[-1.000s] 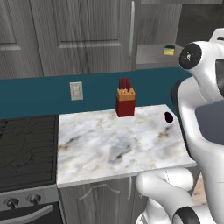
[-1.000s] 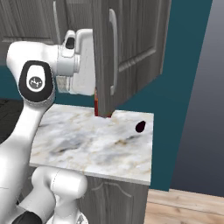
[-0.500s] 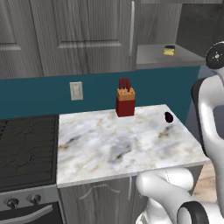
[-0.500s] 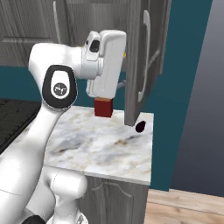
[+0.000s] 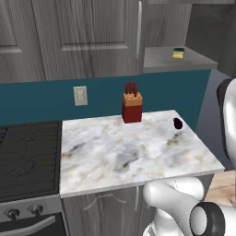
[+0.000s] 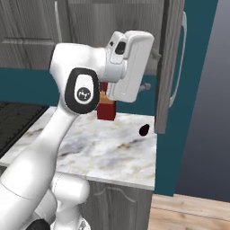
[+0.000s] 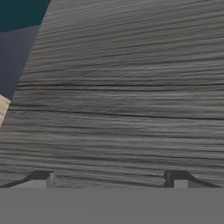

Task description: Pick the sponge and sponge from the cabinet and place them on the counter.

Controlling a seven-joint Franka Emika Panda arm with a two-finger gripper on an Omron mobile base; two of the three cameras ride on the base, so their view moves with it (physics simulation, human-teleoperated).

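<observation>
cabinet (image 5: 87, 37): matt grey wood grain | counter (image 5: 133, 152): smooth veined marble | handle (image 5: 138, 30): silver metal

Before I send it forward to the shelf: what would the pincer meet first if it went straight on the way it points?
Probably the dark wood-grain cabinet door. The open pincer faces that panel squarely, with nothing between, though depth is hard to judge.

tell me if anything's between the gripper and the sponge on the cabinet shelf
No. The gripper is already on the inner side of the open cabinet door: in the hand view the gripper, fingertips spread, faces the door's wood grain close up. The sponge lies on the shelf on that same side. Below, the counter holds a knife block.
</observation>
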